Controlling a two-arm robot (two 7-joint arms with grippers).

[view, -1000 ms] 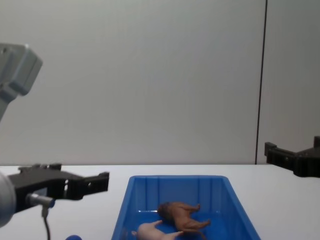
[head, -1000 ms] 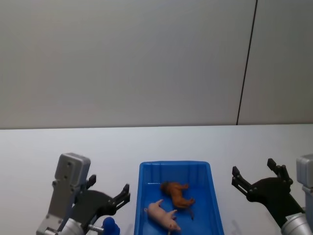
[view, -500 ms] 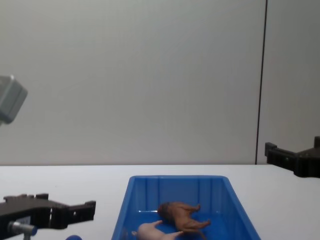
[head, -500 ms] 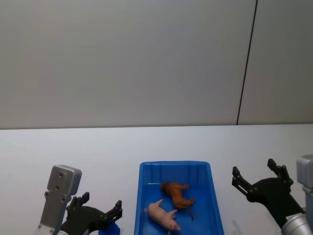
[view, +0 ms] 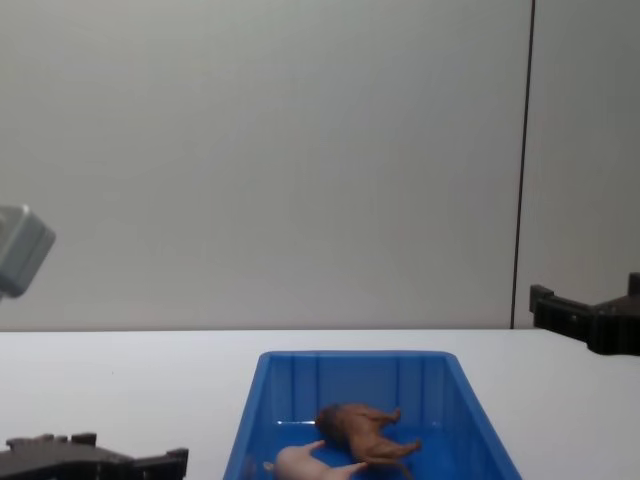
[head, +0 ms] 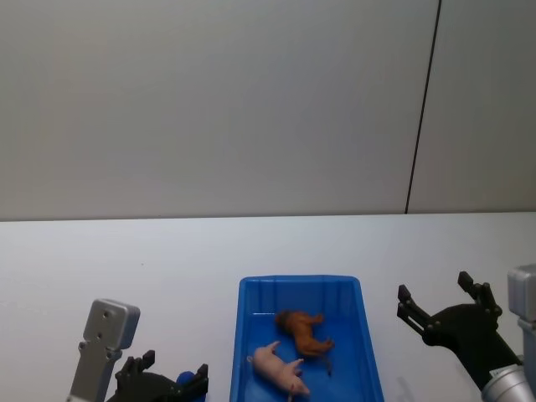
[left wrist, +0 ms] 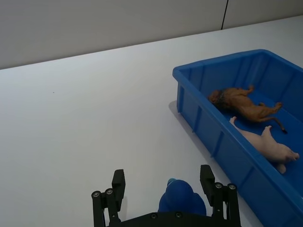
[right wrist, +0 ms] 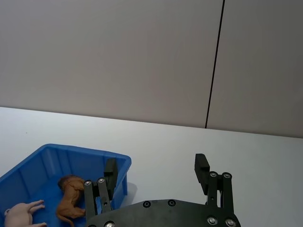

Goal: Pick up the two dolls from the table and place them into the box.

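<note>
A plain grey wall (head: 209,109) with one thin dark vertical seam (head: 423,109) rises behind the tabletop.

Head looks down, chest looks level, wrists look obliquely; all share the box (head: 300,289).

The blue box (head: 366,352) sits in the middle of the white worktop (head: 126,260), open at the top. The brown doll (head: 303,328) and the pink doll (head: 280,369) lie on its floor, taking up the middle. Its walls block any way in from the side. The worktop is bare behind the box and off to both sides, so there is room there. A small blue thing (left wrist: 181,201) sits between the left tool's (left wrist: 164,194) wide-apart fingers.
</note>
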